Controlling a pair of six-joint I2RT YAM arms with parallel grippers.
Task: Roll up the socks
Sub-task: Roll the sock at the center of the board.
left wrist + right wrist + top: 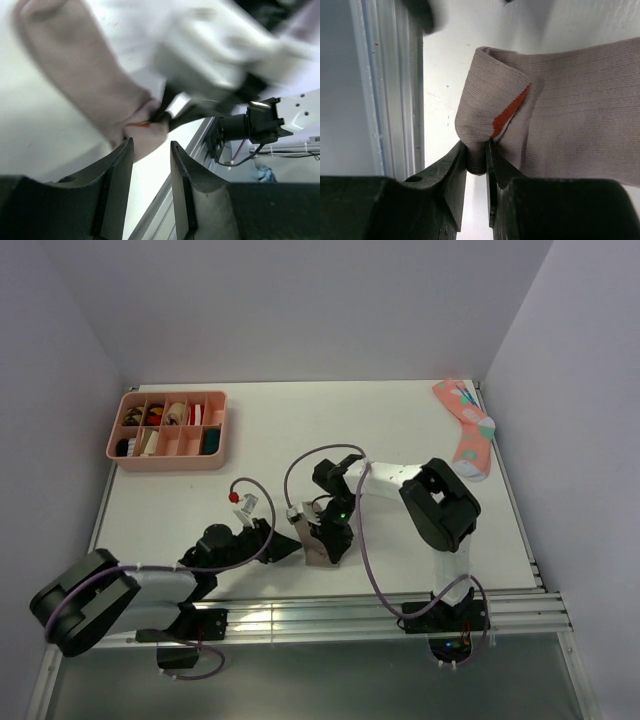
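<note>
A taupe-brown sock (560,125) lies near the table's front edge, its cuff end folded over and showing a red stripe (509,111). My right gripper (476,152) is shut on that folded edge. In the top view the right gripper (330,538) covers most of the sock (318,554). My left gripper (151,150) is open and empty, its fingertips just short of the sock's end (90,80); in the top view the left gripper (283,546) sits just left of the sock. The dark green sock is in the pink tray.
A pink divided tray (168,430) with small items stands at the back left. A coral-pink spotted sock (468,430) lies at the back right. The metal rail (350,615) of the table's front edge runs just below both grippers.
</note>
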